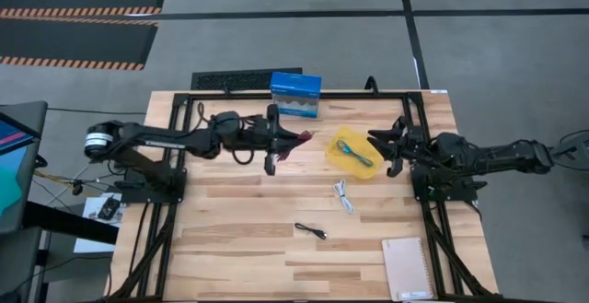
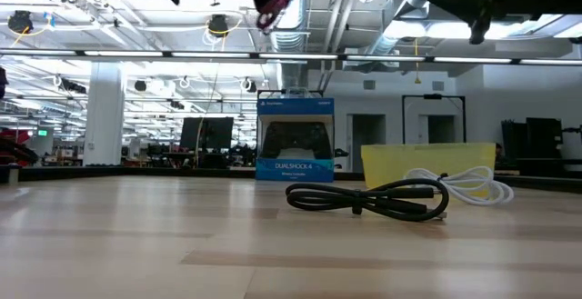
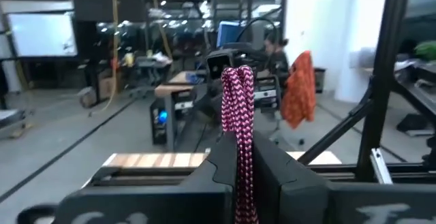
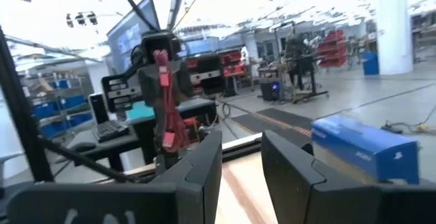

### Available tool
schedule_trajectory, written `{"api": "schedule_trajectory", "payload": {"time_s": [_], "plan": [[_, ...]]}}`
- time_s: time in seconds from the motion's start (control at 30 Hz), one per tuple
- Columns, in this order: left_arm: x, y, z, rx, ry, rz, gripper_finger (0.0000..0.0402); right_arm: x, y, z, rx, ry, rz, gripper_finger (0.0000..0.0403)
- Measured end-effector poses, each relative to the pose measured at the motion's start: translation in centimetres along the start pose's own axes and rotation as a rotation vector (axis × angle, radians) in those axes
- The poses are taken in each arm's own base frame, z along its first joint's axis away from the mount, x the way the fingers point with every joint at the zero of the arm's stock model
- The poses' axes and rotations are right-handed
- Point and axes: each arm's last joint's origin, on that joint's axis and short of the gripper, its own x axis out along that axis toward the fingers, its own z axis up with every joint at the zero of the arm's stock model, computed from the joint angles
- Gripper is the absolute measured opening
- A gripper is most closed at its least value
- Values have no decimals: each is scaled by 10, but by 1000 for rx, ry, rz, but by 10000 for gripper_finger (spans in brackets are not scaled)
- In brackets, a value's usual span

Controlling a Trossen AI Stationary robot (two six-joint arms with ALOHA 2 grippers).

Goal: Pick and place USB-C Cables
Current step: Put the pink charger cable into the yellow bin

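**Carrying the maroon cable toward the tray**

Holding the dark red braided USB-C cable (image 1: 296, 141) clenched in its fingers, the left tool (image 1: 273, 139) is hovering above the wooden surface (image 1: 239, 248), the cable hanging lengthwise. To its right the yellow shallow tray (image 1: 342, 137) is holding the teal cable (image 1: 355, 153), near the partly closed, empty right tool (image 1: 390, 146). White cable (image 1: 343, 196) and black cable (image 1: 311, 231) are lying on the surface.
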Motion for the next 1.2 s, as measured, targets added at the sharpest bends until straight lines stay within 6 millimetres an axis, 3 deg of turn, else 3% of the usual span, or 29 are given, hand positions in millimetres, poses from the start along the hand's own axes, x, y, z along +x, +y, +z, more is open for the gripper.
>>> {"api": "schedule_trajectory", "payload": {"time_s": [0.3, 0.43, 0.77, 1.03, 1.2], "plan": [[22, 25, -38, -25, -148, -86, 3, 8, -3, -5, 16, 24, -15, 131], [31, 39, -50, -84, -221, -84, 3, 12, -5, -8, 11, 36, -33, 153], [73, 62, -43, -134, -301, -197, 3, 25, -8, -19, 24, 81, -72, 234], [100, 68, -48, -176, -317, -247, 3, 35, -6, -26, 25, 82, -53, 239], [109, 68, -62, -221, -287, -266, 3, 40, -6, -31, 24, 89, -48, 240]]}}
